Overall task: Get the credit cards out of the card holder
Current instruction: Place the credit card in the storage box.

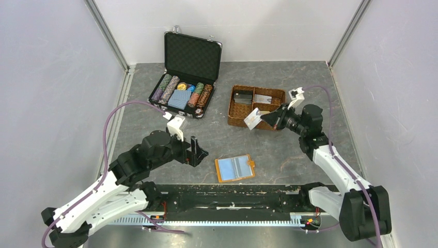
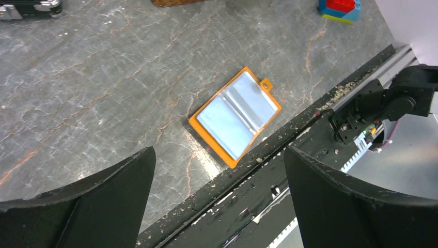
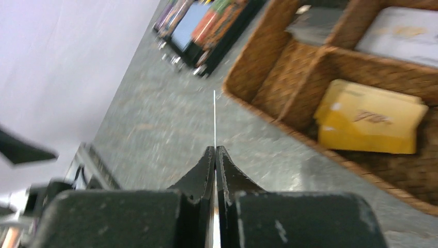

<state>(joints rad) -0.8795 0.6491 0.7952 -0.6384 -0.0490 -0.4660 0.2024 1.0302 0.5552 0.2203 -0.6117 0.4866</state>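
Grey veined table (image 1: 289,150), smooth and slightly glossy, enclosed by plain white walls (image 1: 46,77).

1. Holder (image 2: 235,116). Laid open and flat on the table near its front edge, between the two arms. Orange-tan cover with a small holed tab; pale blue clear sleeves, shiny and faintly rippled. Whether any sleeve is filled cannot be told. Judged light and limp, likely to slide on the smooth top when a card is drawn, so best pinned by the cover rim.

2. Card (image 1: 252,119). Pale, thin and rectangular. Held clear of the table at the near side of the basket (image 1: 235,121); seen from the right wrist as a bare edge-on line. Judged stiff, very light and slick. A flat pinch across a short edge is thought best, since little is offered to grip when it lies flat.

3. Yellow cards (image 3: 369,119). At least two, overlapped, lying in one compartment of the basket, which is brown, woven and divided.

4. Right gripper (image 3: 215,150). Fingers pressed together on the card.

5. Left gripper (image 2: 218,152). Jaws spread wide, nothing held, raised over the table left of the holder.

6. Case (image 1: 191,57). Black, hard-shelled, lid raised, foam-lined. Rows of striped chips (image 1: 168,88) are stored inside.

7. Block (image 2: 338,8). Red on blue, at the frame edge.
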